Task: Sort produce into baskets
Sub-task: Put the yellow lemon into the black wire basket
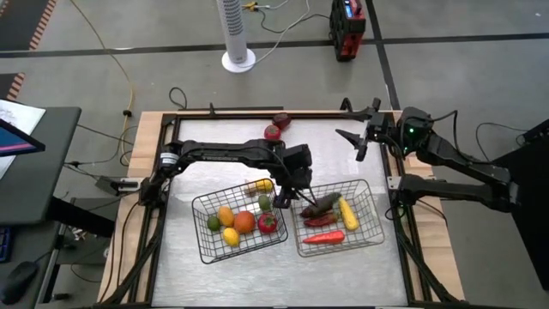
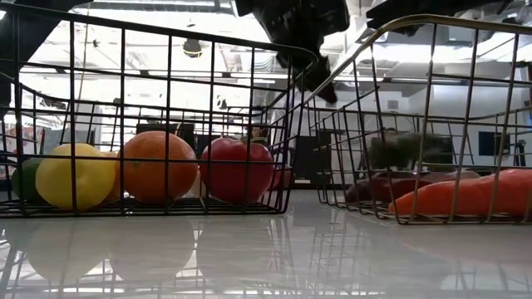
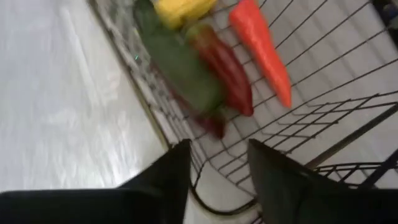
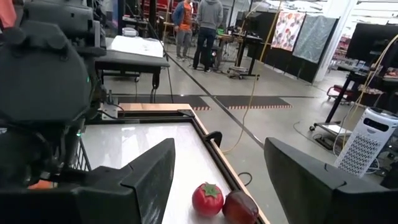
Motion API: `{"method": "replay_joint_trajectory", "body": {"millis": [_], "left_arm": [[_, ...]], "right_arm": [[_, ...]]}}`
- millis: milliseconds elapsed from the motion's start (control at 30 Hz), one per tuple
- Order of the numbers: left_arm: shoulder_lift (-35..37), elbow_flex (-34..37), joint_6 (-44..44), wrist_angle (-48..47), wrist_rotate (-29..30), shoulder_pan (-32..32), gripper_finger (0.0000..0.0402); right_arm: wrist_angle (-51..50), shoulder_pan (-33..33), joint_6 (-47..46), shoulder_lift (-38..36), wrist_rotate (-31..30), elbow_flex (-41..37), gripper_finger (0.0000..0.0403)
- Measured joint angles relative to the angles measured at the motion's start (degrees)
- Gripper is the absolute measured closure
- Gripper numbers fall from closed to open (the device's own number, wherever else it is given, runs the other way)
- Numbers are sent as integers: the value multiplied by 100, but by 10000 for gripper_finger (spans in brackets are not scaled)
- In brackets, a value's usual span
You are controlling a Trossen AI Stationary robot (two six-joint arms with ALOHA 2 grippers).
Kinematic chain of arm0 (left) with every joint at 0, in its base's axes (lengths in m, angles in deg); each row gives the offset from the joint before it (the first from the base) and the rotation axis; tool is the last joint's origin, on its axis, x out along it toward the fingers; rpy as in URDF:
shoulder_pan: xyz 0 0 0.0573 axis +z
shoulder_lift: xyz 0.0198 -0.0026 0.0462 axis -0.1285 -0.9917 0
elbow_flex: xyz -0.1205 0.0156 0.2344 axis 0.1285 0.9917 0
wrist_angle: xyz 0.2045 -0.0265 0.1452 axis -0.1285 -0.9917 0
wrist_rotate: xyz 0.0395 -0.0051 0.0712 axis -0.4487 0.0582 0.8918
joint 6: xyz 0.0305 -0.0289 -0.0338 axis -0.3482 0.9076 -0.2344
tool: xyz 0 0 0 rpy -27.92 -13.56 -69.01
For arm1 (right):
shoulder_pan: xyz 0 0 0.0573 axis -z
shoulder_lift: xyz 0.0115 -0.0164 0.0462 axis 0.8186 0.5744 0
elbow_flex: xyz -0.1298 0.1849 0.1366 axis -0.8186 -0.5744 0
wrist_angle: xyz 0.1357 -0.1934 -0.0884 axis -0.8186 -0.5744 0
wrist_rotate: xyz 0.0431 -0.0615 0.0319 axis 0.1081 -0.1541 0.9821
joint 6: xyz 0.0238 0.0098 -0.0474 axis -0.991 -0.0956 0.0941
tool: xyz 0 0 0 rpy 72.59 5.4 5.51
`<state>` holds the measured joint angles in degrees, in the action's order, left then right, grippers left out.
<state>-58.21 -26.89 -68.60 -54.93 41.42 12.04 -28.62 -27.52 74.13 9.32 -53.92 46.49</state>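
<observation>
Hovering over the far-left rim of the right basket, the left gripper has its fingers parted and empty. A green long vegetable lies in that basket just beyond the fingertips. The right gripper waits open, holding nothing, over the far right edge of the table.

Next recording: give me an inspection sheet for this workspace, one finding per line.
Surface: table, pale top, wooden frame.
Job's things: left basket holds round produce; right basket holds long produce, with a green piece blurred at its edge; red tomato and a dark red piece lie loose at the far edge.
Clutter: nothing seen.
Grippers: left tool open, empty, over the right basket; right tool open, empty, waiting at the far right corner.
Cables: yellow cable on the floor.
Surroundings: tower fan; people standing far off.
</observation>
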Motion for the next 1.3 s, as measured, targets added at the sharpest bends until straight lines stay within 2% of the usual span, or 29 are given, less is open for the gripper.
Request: {"method": "replay_joint_trajectory", "body": {"millis": [100, 200, 333, 567, 767, 933, 1067, 1233, 1300], "left_arm": [[54, 2, 56, -308, 190, 6, 210], [300, 2, 49, -973, 520, 123, 189], [676, 23, 91, -1521, 833, 418, 190], [1049, 52, -19, -1101, 1524, 1028, 210], [869, 55, 236, -612, 1209, 1766, 211], [730, 94, 16, -393, 1102, 1965, 212], [793, 725, -55, 607, 642, 1885, 212], [1101, 1758, -191, 1263, 567, 1684, 212], [1388, 2313, -207, 1829, 564, 1609, 212]], "right_arm": [[-32, 0, -2, 0, -4, 0, 127], [-87, 0, -3, 0, -6, 0, 127], [-201, -7, -3, 0, -9, 2, 127], [-228, -7, -22, 0, -7, 2, 127], [-206, -11, -68, 111, -4, 4, 127], [-83, -13, -60, 435, -3, 4, 127], [111, -5, -41, 826, -7, 4, 127], [179, 11, 85, 1228, -9, 4, 127], [182, 11, 96, 1360, -9, 4, 127]]}}
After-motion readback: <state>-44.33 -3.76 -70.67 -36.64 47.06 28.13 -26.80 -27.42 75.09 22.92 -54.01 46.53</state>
